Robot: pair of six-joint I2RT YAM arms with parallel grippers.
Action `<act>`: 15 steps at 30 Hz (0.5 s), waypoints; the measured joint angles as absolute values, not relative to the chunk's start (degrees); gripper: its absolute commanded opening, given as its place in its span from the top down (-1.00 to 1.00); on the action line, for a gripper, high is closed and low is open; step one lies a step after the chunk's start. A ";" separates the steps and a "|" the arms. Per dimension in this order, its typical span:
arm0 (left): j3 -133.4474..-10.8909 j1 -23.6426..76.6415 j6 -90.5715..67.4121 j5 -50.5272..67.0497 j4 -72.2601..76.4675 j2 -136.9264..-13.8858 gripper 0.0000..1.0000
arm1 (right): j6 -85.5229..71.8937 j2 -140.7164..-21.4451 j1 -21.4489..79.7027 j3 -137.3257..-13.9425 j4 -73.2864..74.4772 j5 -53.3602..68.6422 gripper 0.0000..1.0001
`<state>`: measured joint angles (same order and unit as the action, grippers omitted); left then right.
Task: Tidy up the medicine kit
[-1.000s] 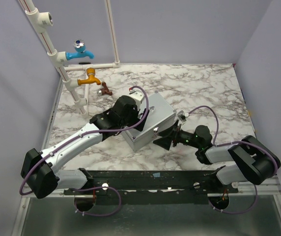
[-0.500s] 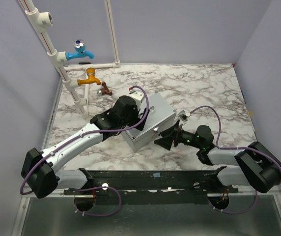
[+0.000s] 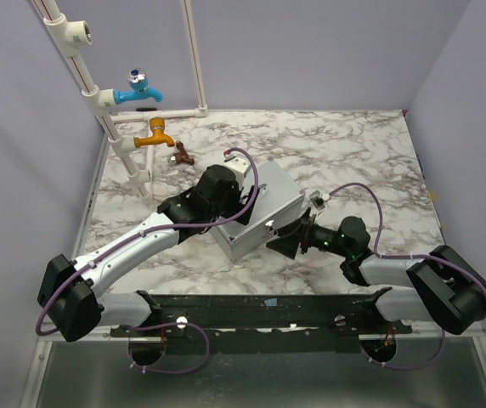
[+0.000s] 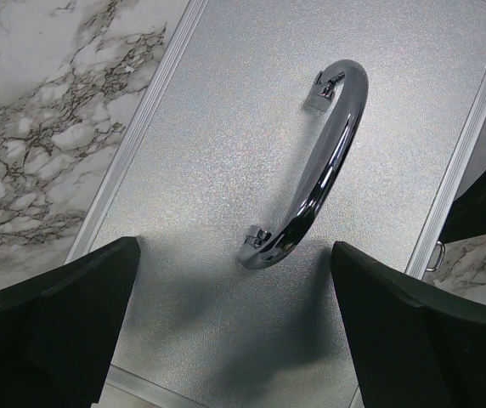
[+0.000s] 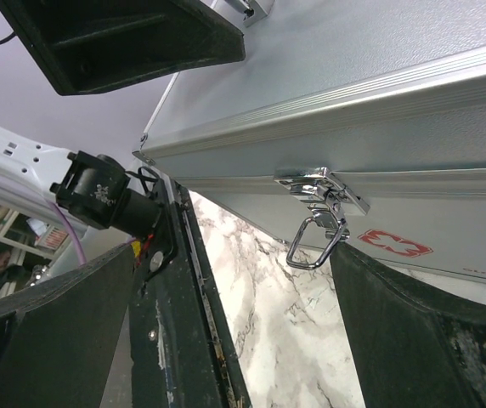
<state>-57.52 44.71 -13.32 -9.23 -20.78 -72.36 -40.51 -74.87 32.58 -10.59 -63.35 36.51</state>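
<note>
Medicine kit (image 3: pixel 264 212) sits shut on the marble desk (image 3: pixel 353 144), right where it was a second ago; only the right arm's elbow has swung outward. Red cross (image 5: pixel 394 244) on its front, and the lettering beside it is unreadable. Left jaws gape wide over the lid, silver handle (image 4: pixel 328 161) between them, gripping nothing. Right jaws, wide too and empty, flank the front latch (image 5: pixel 319 217).

The left gripper (image 4: pixel 234 293) hangs with its fingers spread wide above the grey textured lid of the medicine kit (image 4: pixel 217 161). A curved silver handle (image 4: pixel 324 161) lies on the lid, and marbled tabletop (image 4: pixel 48 127) shows at left.
</note>
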 measured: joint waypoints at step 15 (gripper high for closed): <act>-57.49 44.71 -13.32 -9.39 -20.23 -72.66 -0.97 | -43.31 -75.48 32.64 -11.07 -65.21 36.64 -1.00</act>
<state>-57.49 44.71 -13.32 -9.39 -20.23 -72.66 -43.31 -75.48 32.64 -11.07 -65.21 36.64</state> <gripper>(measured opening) 0.985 0.998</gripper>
